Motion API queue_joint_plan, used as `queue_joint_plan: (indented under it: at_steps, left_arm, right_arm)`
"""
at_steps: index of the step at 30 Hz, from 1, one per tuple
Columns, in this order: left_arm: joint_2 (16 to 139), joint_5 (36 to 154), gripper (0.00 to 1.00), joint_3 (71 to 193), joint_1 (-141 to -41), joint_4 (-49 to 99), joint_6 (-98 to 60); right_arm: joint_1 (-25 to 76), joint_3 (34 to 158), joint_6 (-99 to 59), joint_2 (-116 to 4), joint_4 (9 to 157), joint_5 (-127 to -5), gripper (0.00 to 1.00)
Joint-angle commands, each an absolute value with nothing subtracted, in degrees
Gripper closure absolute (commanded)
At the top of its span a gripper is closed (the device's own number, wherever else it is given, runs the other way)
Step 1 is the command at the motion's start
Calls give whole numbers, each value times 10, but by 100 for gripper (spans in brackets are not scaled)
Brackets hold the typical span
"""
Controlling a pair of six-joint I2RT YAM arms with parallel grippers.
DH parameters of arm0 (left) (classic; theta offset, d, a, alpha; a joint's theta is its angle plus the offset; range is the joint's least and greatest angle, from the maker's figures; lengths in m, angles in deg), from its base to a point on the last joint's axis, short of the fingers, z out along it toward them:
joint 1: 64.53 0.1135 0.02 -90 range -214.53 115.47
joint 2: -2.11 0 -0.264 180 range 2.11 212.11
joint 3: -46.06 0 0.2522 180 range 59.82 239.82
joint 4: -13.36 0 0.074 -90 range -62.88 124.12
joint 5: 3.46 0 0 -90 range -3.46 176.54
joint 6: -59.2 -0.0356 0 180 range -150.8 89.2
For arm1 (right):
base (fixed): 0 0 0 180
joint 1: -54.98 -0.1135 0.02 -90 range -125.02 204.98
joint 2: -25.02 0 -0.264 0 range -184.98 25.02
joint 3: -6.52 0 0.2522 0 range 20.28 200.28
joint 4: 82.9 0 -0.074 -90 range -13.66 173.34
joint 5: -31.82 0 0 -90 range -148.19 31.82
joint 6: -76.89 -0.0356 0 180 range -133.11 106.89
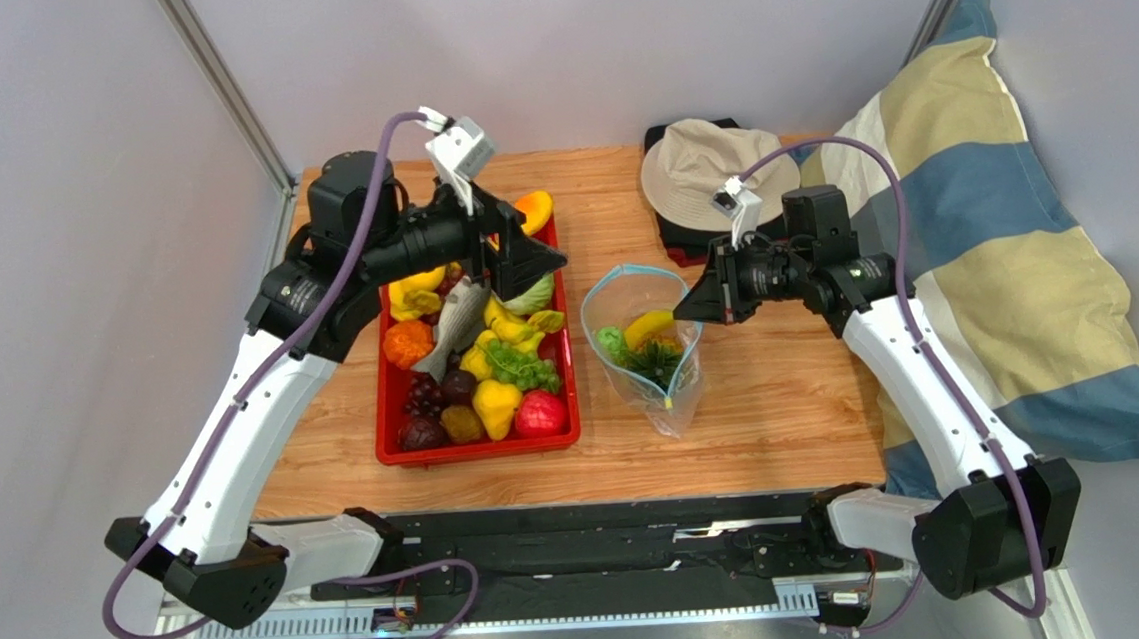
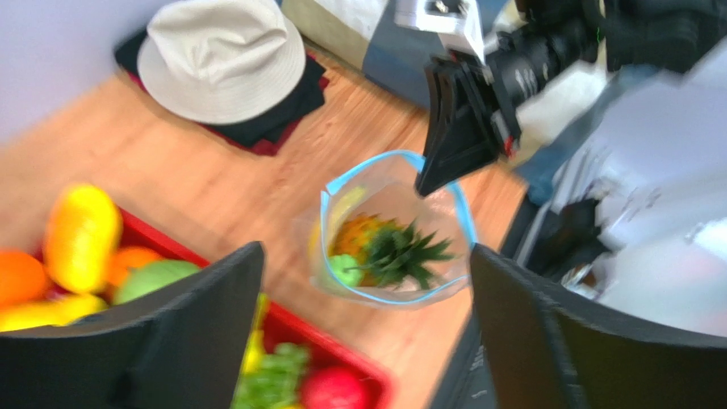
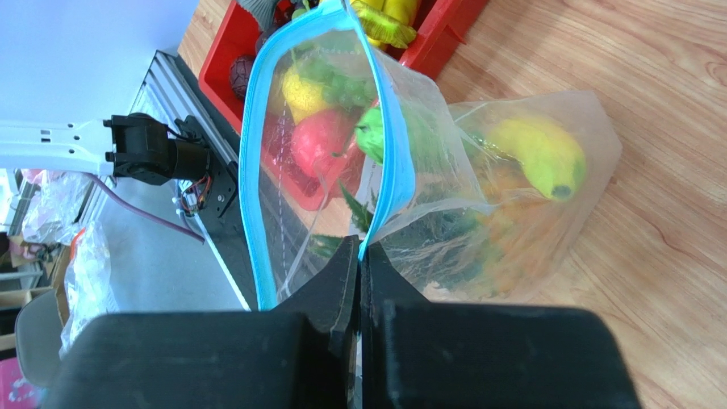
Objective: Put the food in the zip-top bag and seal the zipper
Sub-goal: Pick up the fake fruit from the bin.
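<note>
We see a wooden table [image 1: 785,410] boxed in by pale grey walls [image 1: 57,220]; a striped pillow [image 1: 1008,259] slumps off its right edge and a hat [image 1: 693,168] lies at its far edge; the zip-top bag [image 1: 613,309] stands mid-table beside a red tray [image 1: 383,423], some food [image 3: 533,153] inside; our right hand [image 1: 685,309] is clenched on the zipper [image 3: 254,170]; our left hand [image 2: 365,249] hangs released above the tray's far end.
</note>
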State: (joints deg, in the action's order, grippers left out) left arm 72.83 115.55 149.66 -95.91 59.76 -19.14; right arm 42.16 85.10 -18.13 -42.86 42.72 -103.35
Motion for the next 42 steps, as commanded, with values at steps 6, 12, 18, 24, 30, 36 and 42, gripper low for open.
queue_joint_plan:
  at_steps: [6, 12, 18, 24, 30, 36, 42]
  left_arm:
    - [787, 1114, 23, 1494, -1036, 662, -449]
    - [837, 1132, 23, 1523, -921, 716, -341]
    - [826, 1140, 23, 1446, -805, 749, -397]
    - [902, 1098, 21, 1480, -761, 768, -507]
    - [970, 1066, 16, 1547, -714, 764, -479]
    - [957, 1024, 13, 1501, -689, 780, -475]
    - [959, 1019, 14, 1491, -668, 746, -470]
  right_arm:
    - [423, 917, -146, -477, 425, -1059, 100]
    - [423, 952, -117, -506, 394, -1019, 100]
    - [423, 953, -114, -515, 393, -1017, 100]
    - [423, 947, -113, -521, 388, -1013, 100]
    - [423, 965, -93, -531, 368, -1009, 100]
    - [423, 975, -89, -543, 360, -1012, 100]
    - [423, 971, -92, -548, 361, -1020, 100]
